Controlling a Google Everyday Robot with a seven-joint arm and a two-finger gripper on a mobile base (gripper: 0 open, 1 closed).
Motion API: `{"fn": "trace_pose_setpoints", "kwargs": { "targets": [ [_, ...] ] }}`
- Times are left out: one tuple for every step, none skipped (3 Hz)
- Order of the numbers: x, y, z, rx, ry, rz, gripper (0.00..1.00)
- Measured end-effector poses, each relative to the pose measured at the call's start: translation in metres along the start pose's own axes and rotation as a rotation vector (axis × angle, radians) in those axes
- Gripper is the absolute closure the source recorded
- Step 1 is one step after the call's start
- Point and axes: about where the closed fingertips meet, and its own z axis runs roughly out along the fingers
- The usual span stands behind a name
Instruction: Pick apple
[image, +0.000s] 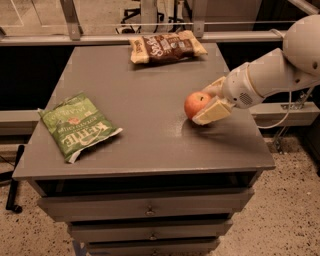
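Observation:
The apple (194, 103), small, round and orange-red, is at the right side of the grey table top (150, 100). My gripper (202, 106) reaches in from the right on a white arm and has the apple between its two cream fingers (212, 111). One finger lies along the apple's near side and the other behind it. The fingers are still closing around the apple. The apple is at the table surface or just above it, with a shadow beneath it.
A green kettle chips bag (77, 126) lies at the front left of the table. A brown snack bag (166, 47) lies at the back edge. The table's right edge is close under the arm. Drawers sit below the top.

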Motion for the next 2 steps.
{"fn": "trace_pose_setpoints", "kwargs": {
  "targets": [
    [-0.017,-0.008,-0.017,0.013,-0.043,-0.036,0.92],
    [-0.033,-0.015,-0.034,-0.005,-0.115,-0.028,1.00]
  ]
}}
